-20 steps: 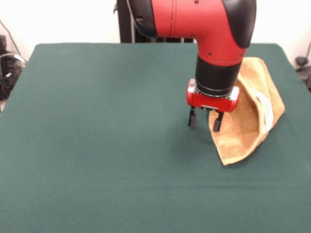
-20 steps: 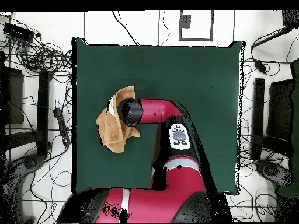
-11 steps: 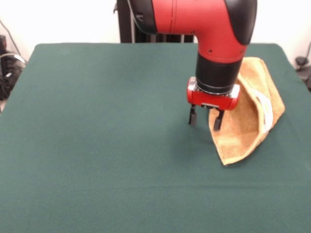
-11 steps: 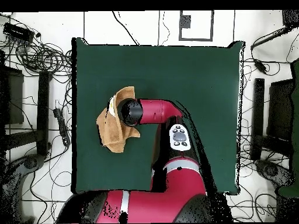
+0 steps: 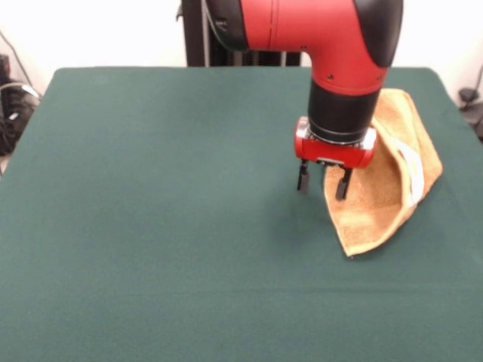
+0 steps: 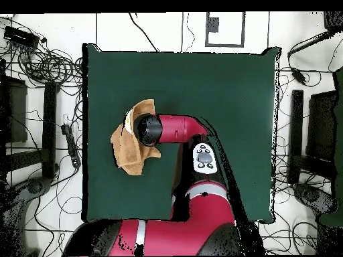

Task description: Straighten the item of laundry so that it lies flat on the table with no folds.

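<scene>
Front view: I have the claw [image 5: 324, 182] hanging with its two dark fingers spread and holding nothing, its tips straddling the towel's [image 5: 389, 177] folded edge, one over bare cloth, the other over terry. I judge it is placed there to take that edge and peel the fold open. The towel lies near the table's [image 5: 151, 226] right edge, toward the far right corner, doubled over itself into a rough cone that narrows to a point toward the near edge; a pale woven band [image 5: 411, 170] runs down the upper layer. The pile is golden-orange, looped and soft, so I expect it to drape and drag, not slide. The table cover is dark green, matte and smooth. Overhead view: the arm [image 6: 175, 128] reaches across from the base and its wrist hides the claw. The towel [image 6: 127, 150] sits close to the table's [image 6: 221, 94] left edge, about midway along it, still lumpy and folded. Flattening is not yet done.
</scene>
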Available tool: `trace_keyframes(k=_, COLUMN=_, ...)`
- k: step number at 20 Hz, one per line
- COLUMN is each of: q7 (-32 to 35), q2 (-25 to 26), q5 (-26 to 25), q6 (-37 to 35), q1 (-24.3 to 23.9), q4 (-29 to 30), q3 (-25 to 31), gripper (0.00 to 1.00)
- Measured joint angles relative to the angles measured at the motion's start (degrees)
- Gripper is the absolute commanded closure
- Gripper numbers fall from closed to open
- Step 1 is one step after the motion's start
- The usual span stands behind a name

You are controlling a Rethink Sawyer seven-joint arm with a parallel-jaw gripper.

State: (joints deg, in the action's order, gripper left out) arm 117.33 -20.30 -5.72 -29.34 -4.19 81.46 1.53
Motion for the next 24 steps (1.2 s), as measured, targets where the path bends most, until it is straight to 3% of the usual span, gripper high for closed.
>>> trace_keyframes(k=17, q7=0.0, q2=1.9, q5=1.6, q6=-0.6, q1=0.4, q4=-2.0, q3=0.0, gripper=0.0)
trace_keyframes(k=24, q7=0.0, q2=3.0, q5=2.3, q6=-5.0, q1=0.7, q4=-4.8, q3=-0.4, gripper=0.0)
